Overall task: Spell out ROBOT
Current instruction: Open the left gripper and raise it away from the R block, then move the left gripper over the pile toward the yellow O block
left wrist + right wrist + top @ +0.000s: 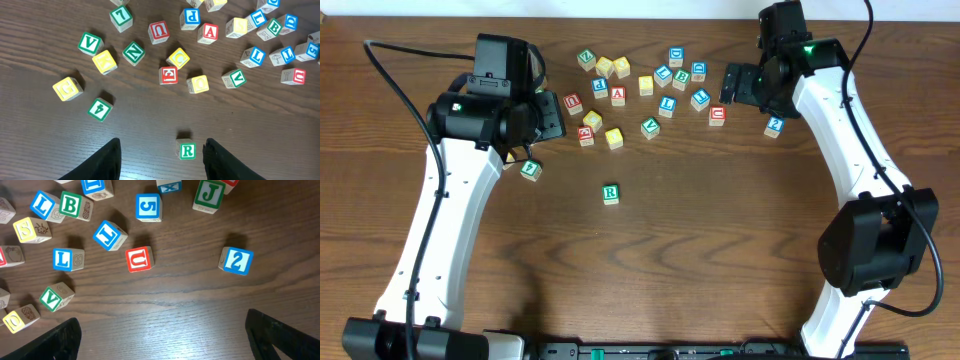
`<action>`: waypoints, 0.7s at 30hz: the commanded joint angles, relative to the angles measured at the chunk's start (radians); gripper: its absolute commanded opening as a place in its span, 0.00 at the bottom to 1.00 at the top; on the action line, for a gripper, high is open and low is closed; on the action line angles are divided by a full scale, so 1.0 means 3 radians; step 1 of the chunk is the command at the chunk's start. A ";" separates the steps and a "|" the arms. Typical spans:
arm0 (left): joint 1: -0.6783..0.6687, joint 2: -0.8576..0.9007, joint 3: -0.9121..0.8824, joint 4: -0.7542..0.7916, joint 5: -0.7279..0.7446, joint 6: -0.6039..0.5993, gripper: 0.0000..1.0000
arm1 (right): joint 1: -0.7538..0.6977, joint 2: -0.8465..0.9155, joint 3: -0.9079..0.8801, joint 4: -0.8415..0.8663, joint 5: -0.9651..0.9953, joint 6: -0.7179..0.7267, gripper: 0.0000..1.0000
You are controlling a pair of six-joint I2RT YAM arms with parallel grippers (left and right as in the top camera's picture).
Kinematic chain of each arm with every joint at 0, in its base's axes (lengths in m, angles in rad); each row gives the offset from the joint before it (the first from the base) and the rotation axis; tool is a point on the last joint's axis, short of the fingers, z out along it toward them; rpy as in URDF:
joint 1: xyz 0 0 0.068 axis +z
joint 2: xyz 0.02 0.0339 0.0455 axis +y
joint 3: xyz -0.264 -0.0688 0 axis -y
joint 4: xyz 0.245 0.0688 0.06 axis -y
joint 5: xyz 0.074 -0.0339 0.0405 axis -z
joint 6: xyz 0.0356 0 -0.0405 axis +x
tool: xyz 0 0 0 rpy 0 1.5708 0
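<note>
A green R block (610, 193) stands alone on the wooden table, in front of the block pile. In the left wrist view the R block (187, 150) lies between my open left fingers (162, 160), close to the right finger and not gripped. My left gripper (542, 122) hovers left of the pile. A green B block (681, 80) (70, 204) and a yellow O block (613, 138) (15, 320) lie in the pile. My right gripper (738, 85) (162, 340) is open and empty over bare wood at the pile's right edge.
Several lettered blocks are scattered across the back middle of the table. A green 4 block (530, 169) lies apart at the left, near my left arm. A blue 2 block (774, 126) lies apart at the right. A red U block (138, 259) lies ahead of my right fingers.
</note>
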 commanded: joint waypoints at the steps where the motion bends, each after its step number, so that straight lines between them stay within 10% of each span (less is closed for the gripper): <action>1: 0.0008 -0.0019 0.0080 -0.0017 -0.0005 0.0069 0.52 | 0.0033 0.0017 0.0060 0.0011 0.0052 0.0017 0.99; 21: 0.0009 -0.0019 0.0080 -0.0015 -0.0156 0.0083 0.53 | 0.0034 0.0013 0.0829 -0.0528 -0.0136 -0.0310 0.97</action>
